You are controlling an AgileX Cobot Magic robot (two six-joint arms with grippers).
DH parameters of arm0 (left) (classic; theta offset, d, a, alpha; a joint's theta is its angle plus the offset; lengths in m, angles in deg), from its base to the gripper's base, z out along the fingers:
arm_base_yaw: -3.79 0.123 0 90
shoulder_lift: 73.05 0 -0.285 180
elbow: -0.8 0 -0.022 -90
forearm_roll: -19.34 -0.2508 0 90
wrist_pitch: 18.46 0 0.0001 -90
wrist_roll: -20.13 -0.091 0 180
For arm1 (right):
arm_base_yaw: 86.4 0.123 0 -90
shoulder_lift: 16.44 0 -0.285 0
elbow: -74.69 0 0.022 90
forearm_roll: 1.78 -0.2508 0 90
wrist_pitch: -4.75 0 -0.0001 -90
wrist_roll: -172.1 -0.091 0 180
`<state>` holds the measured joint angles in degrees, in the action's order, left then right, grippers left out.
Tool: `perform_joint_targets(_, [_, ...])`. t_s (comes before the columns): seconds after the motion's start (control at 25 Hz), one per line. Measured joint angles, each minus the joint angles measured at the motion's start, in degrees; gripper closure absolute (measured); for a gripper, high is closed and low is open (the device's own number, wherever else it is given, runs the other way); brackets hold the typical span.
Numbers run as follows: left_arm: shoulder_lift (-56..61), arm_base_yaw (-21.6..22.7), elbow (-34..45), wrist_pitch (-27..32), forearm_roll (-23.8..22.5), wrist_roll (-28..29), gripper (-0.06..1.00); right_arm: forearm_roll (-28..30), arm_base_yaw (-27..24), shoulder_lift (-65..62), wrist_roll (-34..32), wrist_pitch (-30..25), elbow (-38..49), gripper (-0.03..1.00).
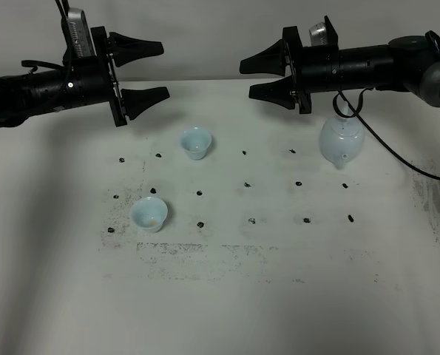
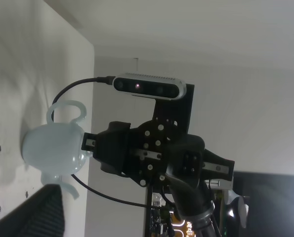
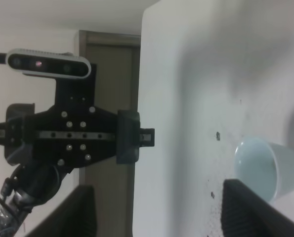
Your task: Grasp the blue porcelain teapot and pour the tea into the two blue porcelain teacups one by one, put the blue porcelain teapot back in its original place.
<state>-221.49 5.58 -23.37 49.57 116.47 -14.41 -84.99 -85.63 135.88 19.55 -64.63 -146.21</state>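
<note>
The blue porcelain teapot (image 1: 342, 140) stands upright at the back right of the white table, under my right arm; the left wrist view shows the teapot (image 2: 55, 150) too. Of the two blue porcelain teacups, one (image 1: 195, 142) stands at the back middle-left and the other (image 1: 149, 214) nearer the front left. The back teacup (image 3: 265, 168) appears in the right wrist view. No tea can be made out. My left gripper (image 1: 164, 70) hovers open above the back left. My right gripper (image 1: 246, 80) hovers open left of the teapot. Both hold nothing and face each other.
Small black marks (image 1: 248, 185) dot the table in a grid. A smudged grey patch (image 1: 205, 251) lies toward the front. A black cable (image 1: 386, 151) hangs from the right arm beside the teapot. The table's back edge meets a wall.
</note>
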Motion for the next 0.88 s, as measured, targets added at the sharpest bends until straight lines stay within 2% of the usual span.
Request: perform_joint_targets(0.88, [0.0, 0.0, 0.0, 0.0, 0.0, 0.0, 0.19, -0.3, 0.0, 0.0, 0.1, 0.0, 0.0, 0.40])
